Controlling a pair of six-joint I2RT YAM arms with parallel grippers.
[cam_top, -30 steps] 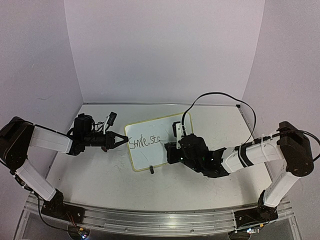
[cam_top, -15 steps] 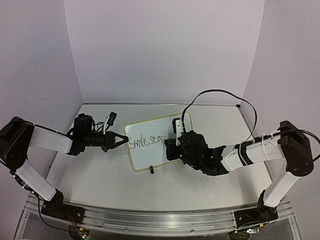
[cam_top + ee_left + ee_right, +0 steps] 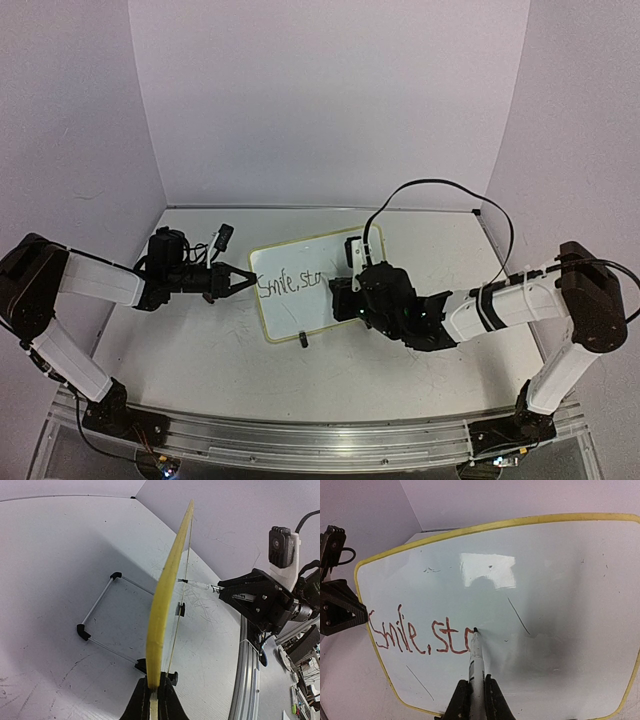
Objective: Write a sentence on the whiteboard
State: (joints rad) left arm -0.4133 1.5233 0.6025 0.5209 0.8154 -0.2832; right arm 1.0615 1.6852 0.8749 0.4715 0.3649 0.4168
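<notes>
Between the two end effectors the whiteboard [image 3: 300, 312] is stood tilted on the table [image 3: 200, 350], with a wire stand [image 3: 102, 615] seen behind it. Its near edge is pinched by the left end effector [image 3: 248, 279], the jaws drawn narrow onto the yellow rim, as shown edge-on in the left wrist view. A marker [image 3: 476, 655] is gripped by the right end effector [image 3: 476, 696], jaws narrow around the barrel, and its tip is set against the board straight ahead of the fingers.

Just left of that tip the sentence [image 3: 417, 637] can be read as "Smile, st", followed by one partly drawn letter. The first word and its comma are judged done, and the second word only begun. Right of the tip the board is blank except for a few faint stray marks [image 3: 517, 615], so room is left on the same line. How many more words are wanted cannot be told, so the task is judged well short of finished.
</notes>
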